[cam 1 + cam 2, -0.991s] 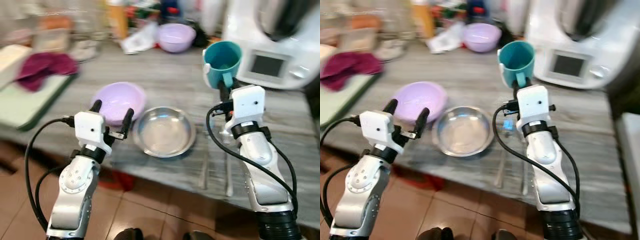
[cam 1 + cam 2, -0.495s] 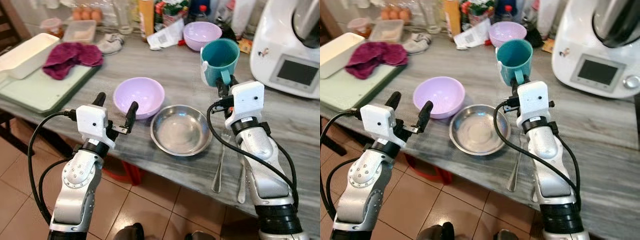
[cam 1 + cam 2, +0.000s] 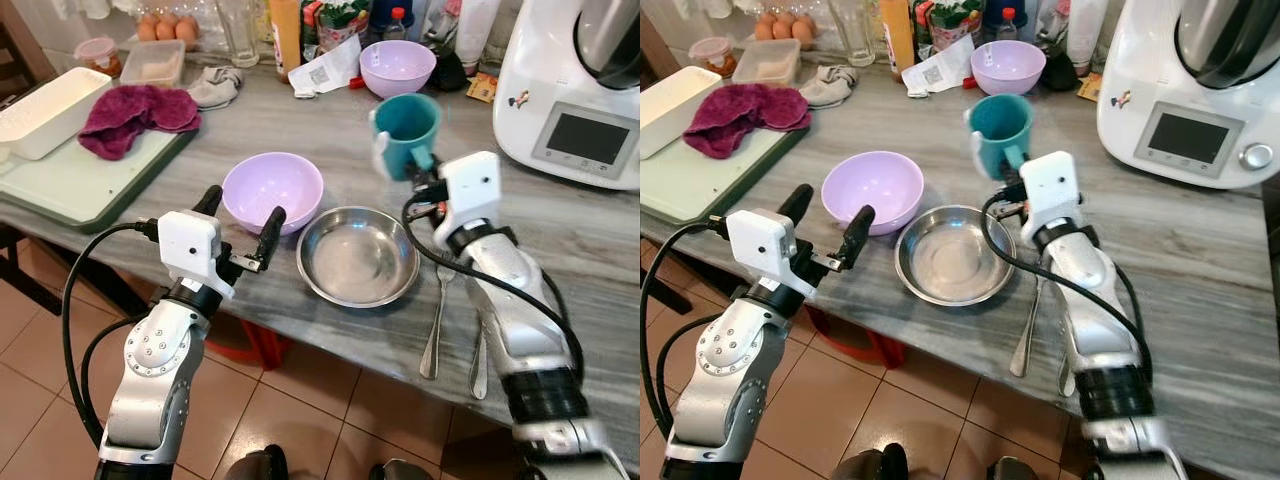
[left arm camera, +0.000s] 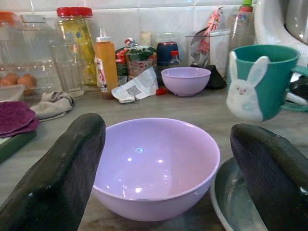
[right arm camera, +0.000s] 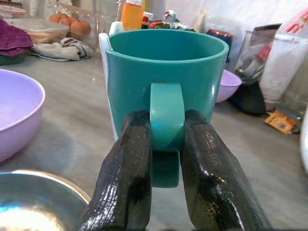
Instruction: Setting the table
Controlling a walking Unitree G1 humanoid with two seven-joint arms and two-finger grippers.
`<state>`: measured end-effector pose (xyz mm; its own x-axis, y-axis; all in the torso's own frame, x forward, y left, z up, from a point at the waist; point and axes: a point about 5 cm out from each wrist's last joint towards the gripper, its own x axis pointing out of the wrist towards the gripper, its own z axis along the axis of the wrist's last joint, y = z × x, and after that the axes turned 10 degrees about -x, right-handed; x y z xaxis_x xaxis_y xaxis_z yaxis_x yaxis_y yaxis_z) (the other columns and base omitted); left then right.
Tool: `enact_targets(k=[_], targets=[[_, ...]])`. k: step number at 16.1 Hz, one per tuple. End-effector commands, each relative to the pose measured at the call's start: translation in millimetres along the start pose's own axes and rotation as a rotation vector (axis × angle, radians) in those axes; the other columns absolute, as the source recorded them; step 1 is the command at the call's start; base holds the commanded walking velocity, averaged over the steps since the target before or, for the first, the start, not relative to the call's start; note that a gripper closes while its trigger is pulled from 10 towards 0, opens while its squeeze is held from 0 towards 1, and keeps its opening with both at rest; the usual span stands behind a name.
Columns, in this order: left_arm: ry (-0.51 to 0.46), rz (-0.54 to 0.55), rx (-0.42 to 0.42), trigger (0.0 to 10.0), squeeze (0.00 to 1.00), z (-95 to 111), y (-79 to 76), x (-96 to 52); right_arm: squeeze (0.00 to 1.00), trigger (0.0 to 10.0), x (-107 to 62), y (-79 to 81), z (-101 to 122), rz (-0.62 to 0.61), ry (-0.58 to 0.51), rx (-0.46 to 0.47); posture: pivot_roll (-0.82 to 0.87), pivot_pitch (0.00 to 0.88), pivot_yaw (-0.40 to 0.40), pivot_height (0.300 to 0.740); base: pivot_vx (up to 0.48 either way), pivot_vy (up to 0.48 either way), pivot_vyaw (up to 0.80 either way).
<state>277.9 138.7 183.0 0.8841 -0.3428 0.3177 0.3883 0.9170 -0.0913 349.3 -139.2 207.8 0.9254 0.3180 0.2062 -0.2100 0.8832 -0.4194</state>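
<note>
Cup placement in hand, by the look of it. Right gripper (image 5: pixel 161 159) clamped on the handle of the teal ceramic mug with a white rabbit on its side (image 3: pixel 406 133), fingers pinching either side of the handle, mug upright and held clear of the grey marbled counter (image 3: pixel 330 120), just behind the shallow round steel dish (image 3: pixel 358 256). Left gripper (image 3: pixel 240 228) hovering at the counter edge beside the dish, fingers spread wide, empty, pointed at the lilac plastic bowl (image 3: pixel 273 187) that sits just left of the dish. A steel fork and another steel utensil lying right of the dish. Next, probably: down onto bare counter near the dish, base flat, clear of the dish rim, before letting go of the handle.
</note>
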Motion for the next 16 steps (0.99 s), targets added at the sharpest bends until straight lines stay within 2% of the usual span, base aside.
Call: enact_targets(k=[1, 7, 12, 16], targets=[[0.005, -0.011, 0.006, 10.0, 0.0, -0.6, -0.6, -1.9, 0.0, 10.0, 4.5, 0.4, 5.7, 0.011, -0.037, 0.011, -0.14, 0.194, 0.01, 0.74, 0.0, 0.0, 0.0], [0.005, -0.049, -0.007, 10.0, 0.0, -1.0, -5.6, -1.4, 0.0, 10.0, 18.5, 2.0, -2.9, 0.039, -0.021, 0.044, -0.14, 0.194, 0.007, 0.74, 0.0, 0.0, 0.0], [0.052, -0.169, -0.065, 10.0, 0.0, -5.3, -17.4, -5.4, 0.0, 10.0, 21.2, 12.9, -15.1, 0.077, 0.014, 0.115, -0.13, 0.193, 0.011, 0.74, 0.0, 0.0, 0.0], [0.094, -0.264, -0.05, 10.0, 0.0, -8.1, -23.1, -9.0, 0.0, 10.0, 22.5, 14.5, -20.7, 0.096, 0.027, 0.129, -0.13, 0.199, 0.013, 0.74, 0.0, 0.0, 0.0]])
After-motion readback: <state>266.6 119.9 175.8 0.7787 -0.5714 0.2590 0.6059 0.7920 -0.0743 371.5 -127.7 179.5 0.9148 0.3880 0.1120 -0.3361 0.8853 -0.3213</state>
